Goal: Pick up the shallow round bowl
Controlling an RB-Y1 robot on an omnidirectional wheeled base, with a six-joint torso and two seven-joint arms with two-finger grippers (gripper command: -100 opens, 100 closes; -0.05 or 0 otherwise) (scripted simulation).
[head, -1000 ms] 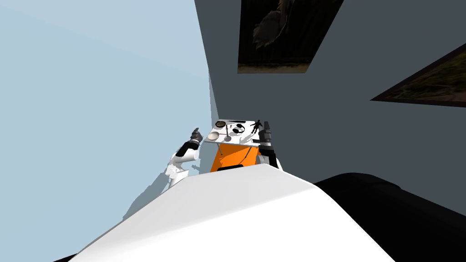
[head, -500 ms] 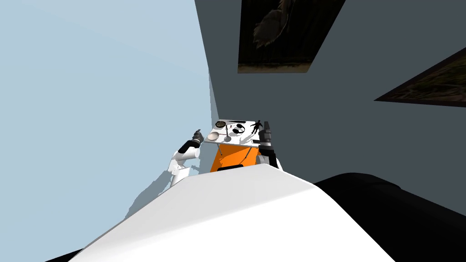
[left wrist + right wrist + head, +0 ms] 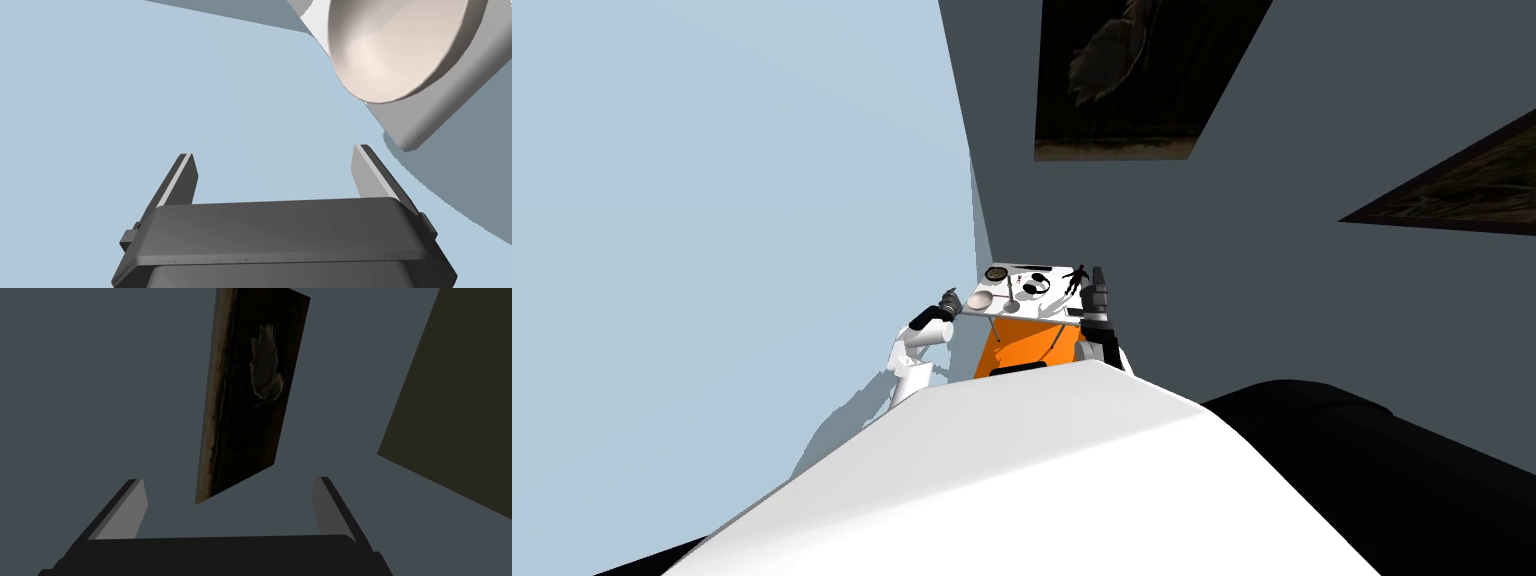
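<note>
The shallow round bowl (image 3: 980, 299), pale beige, sits at the near left corner of a small white table (image 3: 1040, 303). In the left wrist view the bowl (image 3: 395, 50) lies close ahead of my left gripper (image 3: 272, 160) and off toward one finger's side, on the table's corner (image 3: 430, 117). That gripper is open, with nothing between its fingers. In the head view my left gripper (image 3: 949, 298) hangs just left of the table's corner, beside the bowl. My right gripper (image 3: 227, 490) is open and empty, raised at the table's right edge (image 3: 1098, 280).
On the table also lie a dark-rimmed dish (image 3: 996, 273), a ladle-like utensil (image 3: 1009, 295), a black and white round item (image 3: 1033, 287) and a small dark figurine (image 3: 1077, 275). The table has an orange surface beneath it. It stands in a corner between a pale blue wall and a dark grey wall.
My left arm has lowered and moved slightly right, bringing the gripper nearer the table's corner and the bowl. The right arm and the things on the table have stayed put.
</note>
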